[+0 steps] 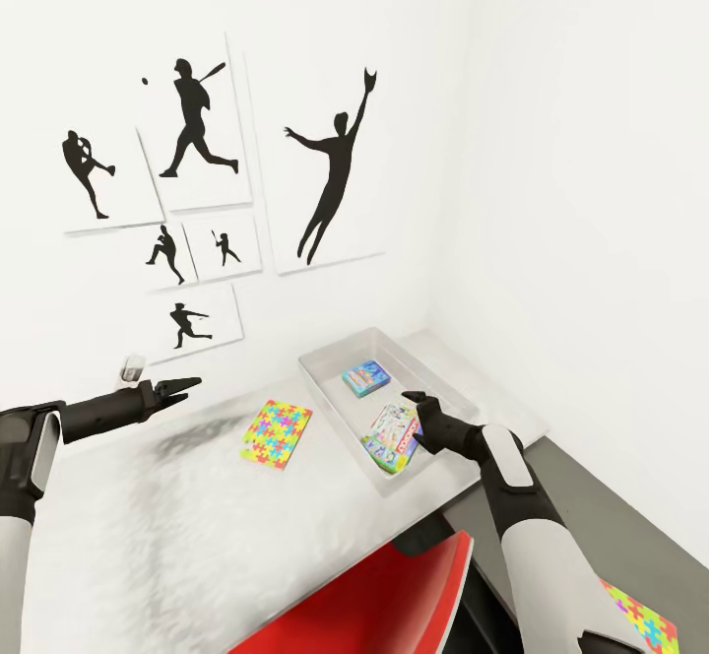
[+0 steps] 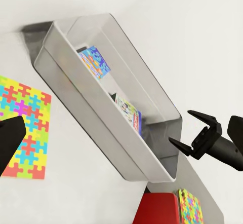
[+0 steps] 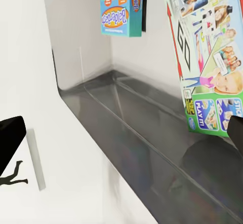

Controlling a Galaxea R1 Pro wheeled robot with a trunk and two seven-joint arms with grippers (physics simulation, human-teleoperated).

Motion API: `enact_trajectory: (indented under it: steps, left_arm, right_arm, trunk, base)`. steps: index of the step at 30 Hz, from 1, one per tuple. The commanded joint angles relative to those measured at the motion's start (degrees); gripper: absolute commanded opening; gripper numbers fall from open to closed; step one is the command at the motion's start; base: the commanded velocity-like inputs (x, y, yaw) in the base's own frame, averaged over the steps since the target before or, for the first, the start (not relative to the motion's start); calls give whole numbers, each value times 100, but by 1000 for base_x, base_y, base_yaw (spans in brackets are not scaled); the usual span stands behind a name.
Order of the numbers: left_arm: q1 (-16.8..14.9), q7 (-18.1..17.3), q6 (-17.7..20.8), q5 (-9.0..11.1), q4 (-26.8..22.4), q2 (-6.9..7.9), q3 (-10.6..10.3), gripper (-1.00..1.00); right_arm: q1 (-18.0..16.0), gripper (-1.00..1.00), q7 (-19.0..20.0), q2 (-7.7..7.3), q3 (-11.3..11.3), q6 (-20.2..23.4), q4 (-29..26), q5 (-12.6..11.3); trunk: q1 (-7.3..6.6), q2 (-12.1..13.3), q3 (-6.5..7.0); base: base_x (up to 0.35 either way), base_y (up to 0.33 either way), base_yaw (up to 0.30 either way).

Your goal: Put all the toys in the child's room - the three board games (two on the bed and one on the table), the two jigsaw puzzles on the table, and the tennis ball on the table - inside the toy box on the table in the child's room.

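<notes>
My right tool (image 1: 421,416) hangs over the near end of the toy box (image 1: 325,378), its 2 fingers spread and pinching nothing; the left wrist view shows it (image 2: 196,135) open just off the box's end wall. My left tool (image 1: 182,386) is out over the far side of the bench (image 1: 148,526), well apart from everything, and its fingers are spread open, empty.

2 board games sit in the box: a small mostly blue one (image 1: 367,378) toward the far end and a larger pale one (image 1: 394,435) at the near end, right beneath my right tool. The larger one looks tilted, leaning on the wall, not flat. 1 jigsaw puzzle (image 1: 277,433) lies on the bench just beside the box. A second puzzle (image 1: 640,620) lies on the floor past the red chair (image 1: 394,595).

My worries from here:
- Pulling the right tool back low could catch the leaning game or the rim and drag the light box along the bench.
- The bench puzzle is thin and flat, so my fingers may slide over it or push it off the edge.
- The floor puzzle is low and close to the chair, so reaching for it risks bumping the chair or the bench edge.
- I cannot spot the tennis ball, so it may have rolled away.
</notes>
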Motion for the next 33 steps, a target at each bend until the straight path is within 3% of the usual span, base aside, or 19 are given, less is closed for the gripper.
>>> enact_trajectory:
  steps: [1, 11, 17, 24, 33]
  left_arm:
    - [-6, -11, 55, 12, 1, 1, 4, 100]
    - [-6, -12, 53, 11, 1, 1, 8, 100]
    - [-6, -12, 53, 9, 1, 1, 12, 100]
    - [-8, -12, 53, 12, 1, 2, 12, 100]
    - [-7, -16, 57, 11, 1, 2, 8, 100]
  right_arm:
    - [-6, 100, -57, 7, -24, 24, -9, -61]
    - [-22, 100, -93, -17, 21, 52, -57, -34]
    - [2, 100, -60, -159, 49, 371, -122, -34]
    - [80, 100, -53, -160, 88, 489, -1128, -39]
    - [178, 100, -49, -177, 122, 506, -1407, -37]
  trunk:
    - [4, -13, -13]
    - [4, -13, -13]
    - [4, -13, -13]
    - [4, -13, -13]
    - [4, -13, 39]
  base:
    - [0, 0, 0]
    - [0, 0, 0]
    - [0, 0, 0]
    - [0, 0, 0]
    - [-49, 0, -26]
